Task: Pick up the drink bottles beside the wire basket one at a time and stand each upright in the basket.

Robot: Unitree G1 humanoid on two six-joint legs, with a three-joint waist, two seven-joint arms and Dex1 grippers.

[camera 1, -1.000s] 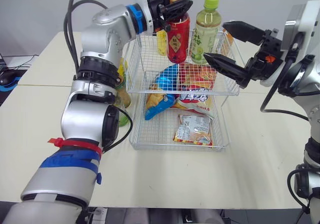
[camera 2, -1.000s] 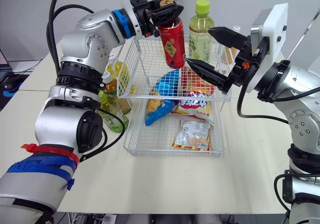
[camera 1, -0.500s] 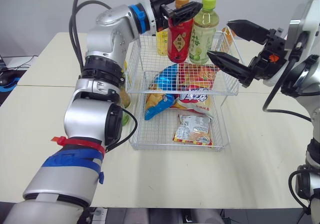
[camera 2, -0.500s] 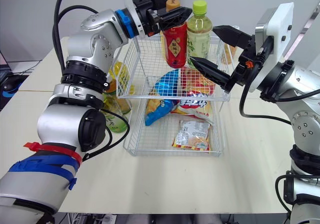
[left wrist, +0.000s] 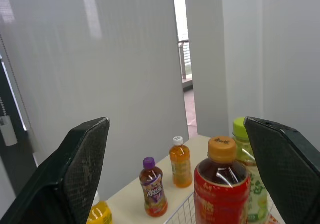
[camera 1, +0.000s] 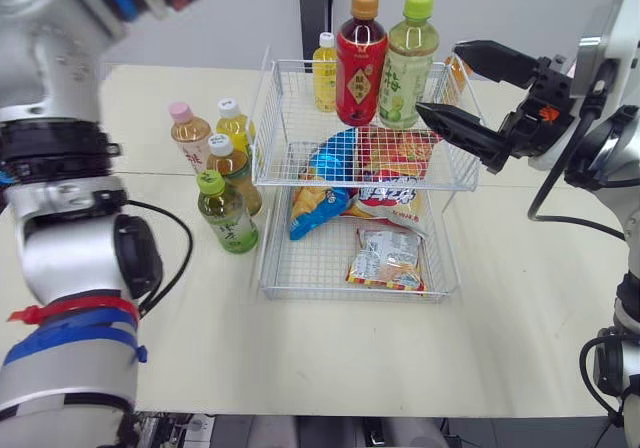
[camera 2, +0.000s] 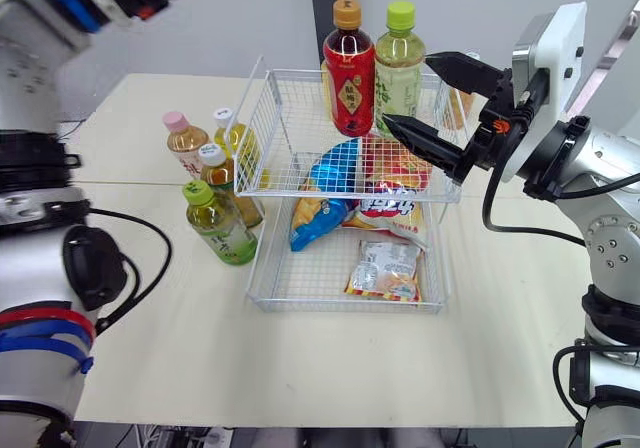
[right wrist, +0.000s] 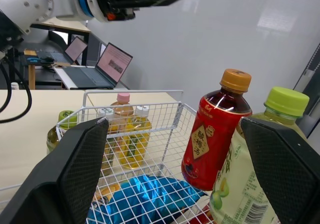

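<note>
Drink bottles in two groups. On the cream tabletop point(camera 1: 330, 348), just left of the white two-tier wire basket point(camera 1: 268, 118), four upright and close together: pink-capped pale orange bottle point(camera 1: 187, 134), white-capped yellow bottle point(camera 1: 233, 125), white-capped amber bottle point(camera 1: 233, 171) and, nearest, green-capped green tea bottle point(camera 1: 225, 214). Already upright on the upper tier: red-labelled dark bottle with an orange cap point(camera 1: 361, 60), just beside a pale green bottle with a lime cap point(camera 1: 409, 63). Small yellow bottle with a white cap point(camera 1: 324, 73) at the far rim; inside or behind, cannot tell.

Left gripper point(left wrist: 176, 126) held high near the basket's left side, fingers point(left wrist: 85, 169) spread wide, nothing between them. Right gripper point(camera 1: 440, 80) likewise spread and empty, hovering just right of the pale green bottle.

Step in hand, by judgement: fetching another bottle from the cluster. Best to come down on the green tea bottle, outermost on the near side, so as not to brush the three behind. Close on the body below the shoulder, not on the cap; lift straight up until clear of the rim; carry over the left wall; set down upright in the bare left part of the upper tier before letting go. Keep away from the red-labelled bottle, likely to topple if nudged.

Lower tray: silvery sachet point(camera 1: 388, 258) among snack packets. Blue crisp bag point(camera 1: 318, 186) and red packet point(camera 1: 392, 153) farther back, on the upper tier or under it, cannot tell.
</note>
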